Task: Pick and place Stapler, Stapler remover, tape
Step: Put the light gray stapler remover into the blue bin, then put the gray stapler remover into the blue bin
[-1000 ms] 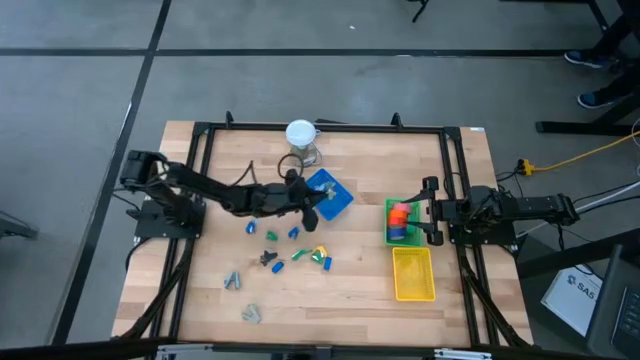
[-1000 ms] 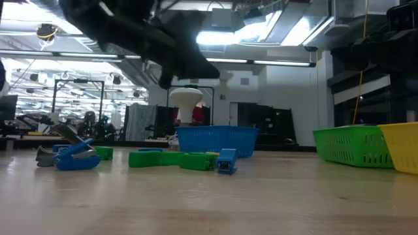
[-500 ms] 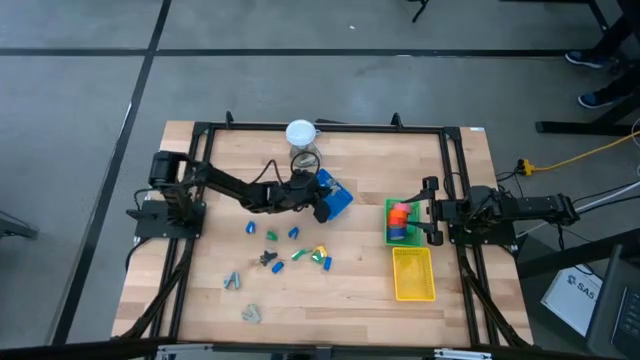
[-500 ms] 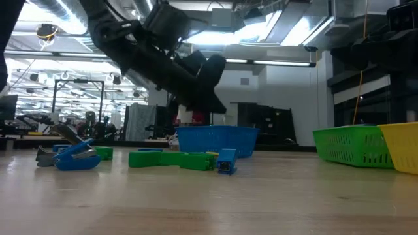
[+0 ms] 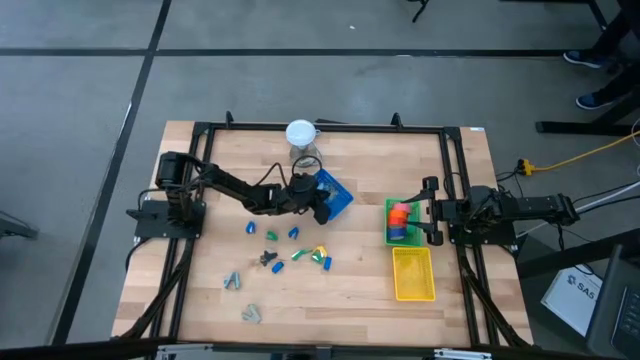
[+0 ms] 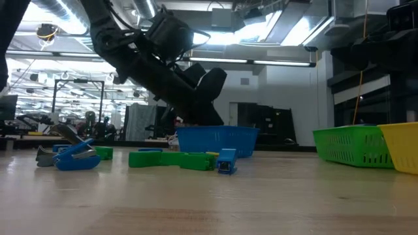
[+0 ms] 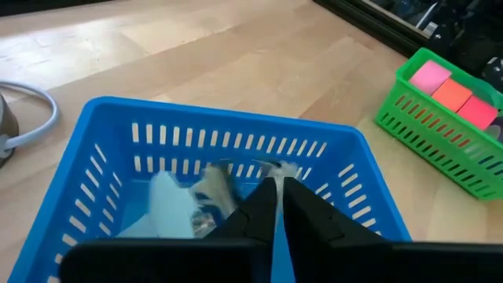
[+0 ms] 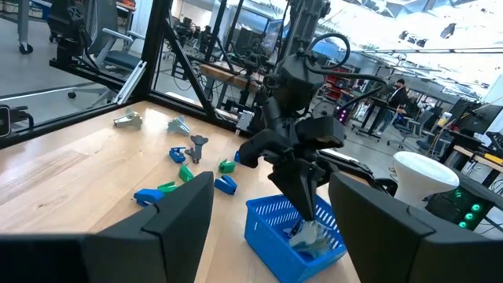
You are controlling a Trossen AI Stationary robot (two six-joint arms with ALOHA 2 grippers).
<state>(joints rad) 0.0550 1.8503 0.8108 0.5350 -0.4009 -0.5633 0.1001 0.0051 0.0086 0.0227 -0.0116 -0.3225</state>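
My left gripper [image 7: 279, 191] hangs slanting down inside the blue basket [image 7: 236, 126], which stands mid-table [image 5: 340, 197]. Its fingers leave only a narrow gap with nothing in it. Just beyond the tips, a grey-white thing [image 7: 211, 191] shows blurred inside the basket. The tape, pink, orange and red pieces [image 7: 452, 90], lies in the green basket [image 5: 390, 232]. Green, blue and yellow staplers [image 5: 300, 252] and grey staple removers [image 5: 232, 281] lie on the wood. My right gripper [image 8: 271, 228] waits open at the table's right, beside the green basket.
A yellow basket [image 5: 413, 275] stands near the green one. A white round-topped object [image 5: 301, 133] with a looped cable [image 5: 305, 158] stands just beyond the blue basket. A black frame [image 5: 320, 127] runs around the table. Bare wood lies at the near edge.
My left gripper has sunk and tipped further down, going a little toward the table's right, from above the blue basket into it. The staplers and staple removers on the table have stayed put.
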